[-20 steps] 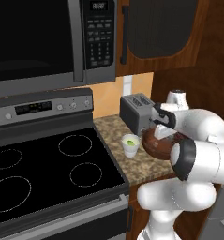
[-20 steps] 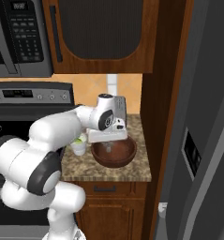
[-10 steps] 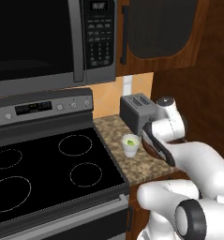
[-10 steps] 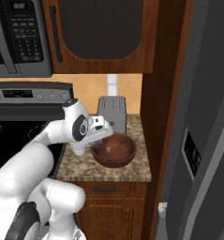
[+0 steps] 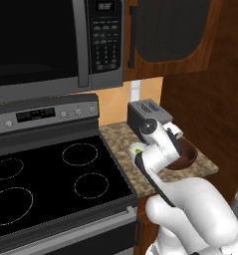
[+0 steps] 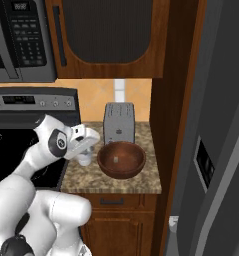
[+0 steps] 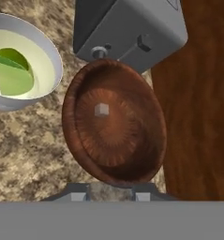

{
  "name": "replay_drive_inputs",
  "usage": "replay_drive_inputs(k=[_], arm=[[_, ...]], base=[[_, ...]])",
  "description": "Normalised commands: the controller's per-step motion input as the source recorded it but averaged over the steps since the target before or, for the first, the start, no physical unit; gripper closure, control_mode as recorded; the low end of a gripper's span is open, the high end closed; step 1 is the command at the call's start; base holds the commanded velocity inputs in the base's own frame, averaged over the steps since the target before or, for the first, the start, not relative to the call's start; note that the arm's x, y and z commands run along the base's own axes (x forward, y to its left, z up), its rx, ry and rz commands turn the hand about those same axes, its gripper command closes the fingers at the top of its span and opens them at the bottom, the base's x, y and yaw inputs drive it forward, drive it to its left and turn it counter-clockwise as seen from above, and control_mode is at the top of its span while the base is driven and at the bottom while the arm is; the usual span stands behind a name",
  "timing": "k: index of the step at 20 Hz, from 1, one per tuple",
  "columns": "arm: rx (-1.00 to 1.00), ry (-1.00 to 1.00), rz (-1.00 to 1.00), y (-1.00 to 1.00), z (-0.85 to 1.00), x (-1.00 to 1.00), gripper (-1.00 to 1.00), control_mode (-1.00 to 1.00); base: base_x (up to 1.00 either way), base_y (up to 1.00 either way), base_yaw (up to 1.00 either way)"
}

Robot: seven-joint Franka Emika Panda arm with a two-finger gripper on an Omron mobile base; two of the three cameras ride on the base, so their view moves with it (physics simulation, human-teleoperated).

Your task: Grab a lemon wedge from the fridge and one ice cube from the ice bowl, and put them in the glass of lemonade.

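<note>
Hand view: bowl (image 7: 114,126) sits at centre with one ice cube (image 7: 101,109); glass (image 7: 20,65), wedge already inside, sits upper left. Gripper (image 7: 108,196) is open; any hold unclear. Ice step in hand; next likely means descending onto the cube.

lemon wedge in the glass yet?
Yes. A green-yellow wedge sits in the glass of lemonade, seen from the hand view.

One ice bowl (image 7: 114,125) holds one ice cube (image 7: 101,109). One glass of lemonade (image 7: 24,61) contains one green wedge (image 7: 11,71). One toaster (image 6: 119,123), one microwave (image 5: 56,42), one stove with four burner rings (image 5: 56,182), one fridge (image 6: 218,150).
</note>
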Motion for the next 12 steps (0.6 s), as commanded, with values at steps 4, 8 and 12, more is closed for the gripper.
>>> replay_drive_inputs(k=[4,8,12], arm=[[-0.17,0.00,-0.05,0.54,0.12,0.01,1.00,-1.00],[-0.13,0.00,-0.06,0.36,0.26,0.15,1.00,-1.00],[-0.09,0.00,-0.05,0.14,0.32,0.21,1.00,-1.00]], base=[[0.00,0.00,0.00],[0.00,0.00,0.00],[0.00,0.00,0.00]])
